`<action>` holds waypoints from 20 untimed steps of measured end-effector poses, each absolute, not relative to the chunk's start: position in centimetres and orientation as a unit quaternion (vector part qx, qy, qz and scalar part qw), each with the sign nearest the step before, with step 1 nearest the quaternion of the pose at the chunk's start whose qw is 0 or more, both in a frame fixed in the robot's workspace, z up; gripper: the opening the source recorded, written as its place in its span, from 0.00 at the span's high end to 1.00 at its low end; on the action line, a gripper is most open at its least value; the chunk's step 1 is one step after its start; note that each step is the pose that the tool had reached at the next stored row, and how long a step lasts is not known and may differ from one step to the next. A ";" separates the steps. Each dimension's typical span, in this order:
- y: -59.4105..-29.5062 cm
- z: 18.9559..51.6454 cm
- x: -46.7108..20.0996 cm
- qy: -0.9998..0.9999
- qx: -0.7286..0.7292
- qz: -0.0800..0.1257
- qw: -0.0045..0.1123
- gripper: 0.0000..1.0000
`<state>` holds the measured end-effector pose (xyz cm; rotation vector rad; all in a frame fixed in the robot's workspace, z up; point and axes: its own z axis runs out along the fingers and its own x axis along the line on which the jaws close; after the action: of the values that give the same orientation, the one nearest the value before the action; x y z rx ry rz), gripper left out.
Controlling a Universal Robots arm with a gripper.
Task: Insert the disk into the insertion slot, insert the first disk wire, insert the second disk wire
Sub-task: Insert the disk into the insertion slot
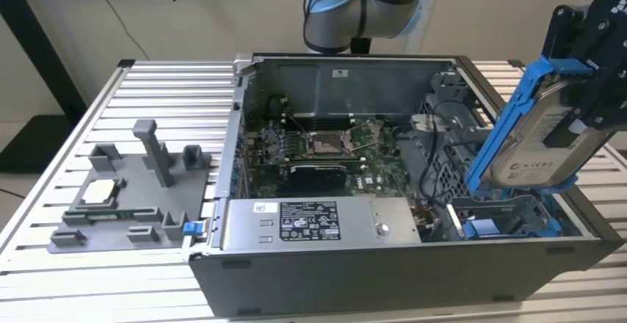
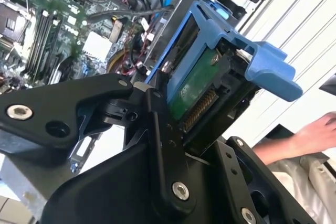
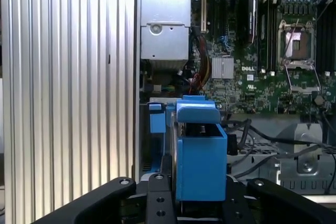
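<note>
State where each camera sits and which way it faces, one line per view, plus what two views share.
Exterior view: off the arm, looking down into the open computer case; shows the arm and the tool gripping the disk.
First wrist view: at the wrist, looking past the disk's blue end toward the motherboard; tool links show.
Second wrist view: at the wrist, looking along a tool finger at the disk's underside; a person's hand beyond.
Shared: both wrist views show the disk and motherboard.

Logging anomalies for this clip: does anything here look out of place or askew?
A person's hand shows in the second wrist view, beyond the held disk. Nothing else stands out.
</note>
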<state>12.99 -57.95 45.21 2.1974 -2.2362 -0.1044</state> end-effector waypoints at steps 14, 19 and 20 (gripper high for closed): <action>-58.0 43.7 13.1 -0.713 0.700 -0.033 0.002 1.00; -58.1 43.3 13.1 -0.713 0.700 -0.033 0.002 1.00; -58.1 43.2 13.1 -0.713 0.701 -0.033 0.002 1.00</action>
<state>13.14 -58.09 43.15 2.1975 -2.2362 -0.1044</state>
